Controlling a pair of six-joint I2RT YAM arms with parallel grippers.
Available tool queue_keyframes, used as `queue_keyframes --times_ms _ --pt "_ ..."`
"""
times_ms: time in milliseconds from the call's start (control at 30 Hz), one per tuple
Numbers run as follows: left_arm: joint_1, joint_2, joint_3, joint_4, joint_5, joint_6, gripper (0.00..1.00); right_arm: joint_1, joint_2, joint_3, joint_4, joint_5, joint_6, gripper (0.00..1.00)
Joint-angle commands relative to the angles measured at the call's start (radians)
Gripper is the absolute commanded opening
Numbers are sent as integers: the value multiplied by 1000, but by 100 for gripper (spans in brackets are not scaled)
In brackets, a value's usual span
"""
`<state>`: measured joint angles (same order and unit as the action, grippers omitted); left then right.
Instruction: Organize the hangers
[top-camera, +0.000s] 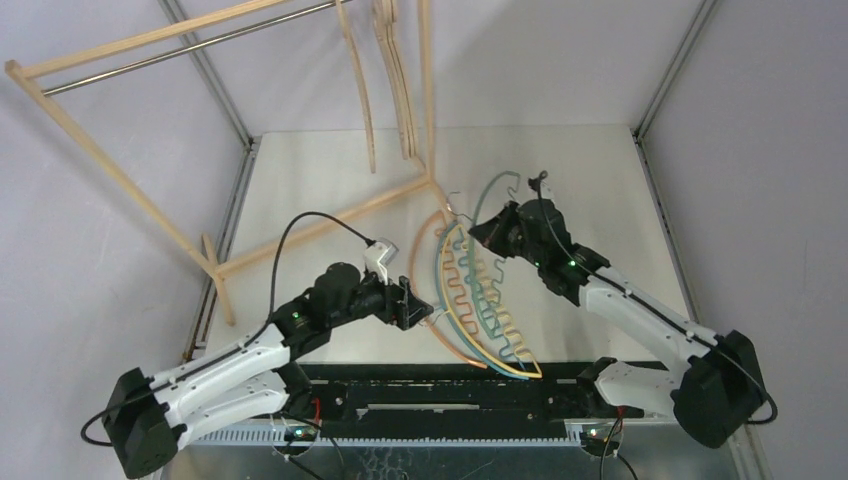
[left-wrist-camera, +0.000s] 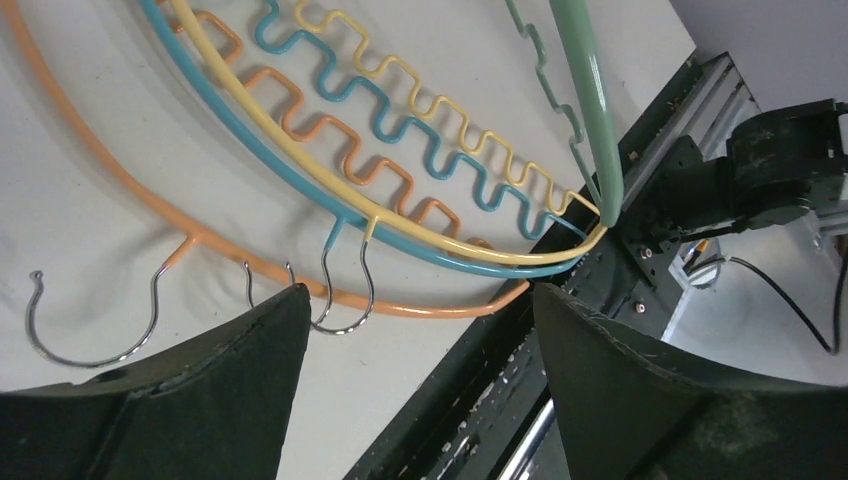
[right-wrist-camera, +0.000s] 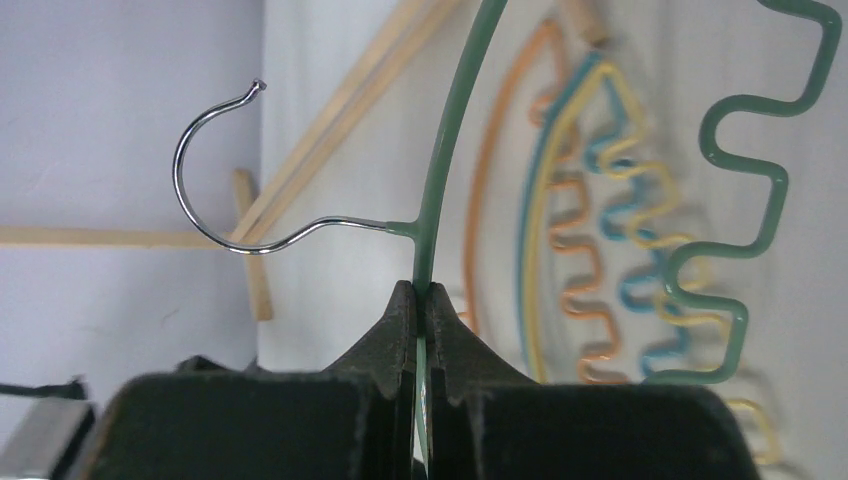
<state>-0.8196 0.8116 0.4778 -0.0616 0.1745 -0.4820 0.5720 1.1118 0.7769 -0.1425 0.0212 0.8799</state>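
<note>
Tabletop (top-camera: 320, 170), green hanger (right-wrist-camera: 427, 235) in right end effector (right-wrist-camera: 421, 293)

- A light-wood rack frame (top-camera: 110, 164) stands at the far left, with a metal rail (top-camera: 200, 46) across its top.
- A white table (top-camera: 300, 170) lies beneath it.
- A black track (top-camera: 450, 395) runs along the near edge.

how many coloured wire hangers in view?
4. Green is pinched in the right gripper; orange, teal and yellow lie nested on the table. No extra hook beside theirs suggests a fifth, hidden underneath.
</note>
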Motion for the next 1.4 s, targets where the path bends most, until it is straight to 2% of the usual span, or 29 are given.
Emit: queue_keyframes --times_ms 0,267,700,933,1133,1233,1367 --pt "-48 51 0 181 -84 -18 86 57 82 140 113 5 27 0" --pt "-104 102 33 233 -121 -29 87 80 218 199 167 -40 60 0" --pt "-146 153 51 279 -139 -55 87 147 388 372 147 -80 37 0" --pt "-148 159 41 240 -185 -46 86 157 402 430 135 -251 21 0" --pt "-148 112 49 139 -315 -24 85 169 354 397 103 -367 23 0" --pt "-148 104 61 115 -360 -25 80 180 327 343 134 -397 51 0" --pt "-148 112 66 94 -399 -34 66 186 300 273 199 -430 99 0"
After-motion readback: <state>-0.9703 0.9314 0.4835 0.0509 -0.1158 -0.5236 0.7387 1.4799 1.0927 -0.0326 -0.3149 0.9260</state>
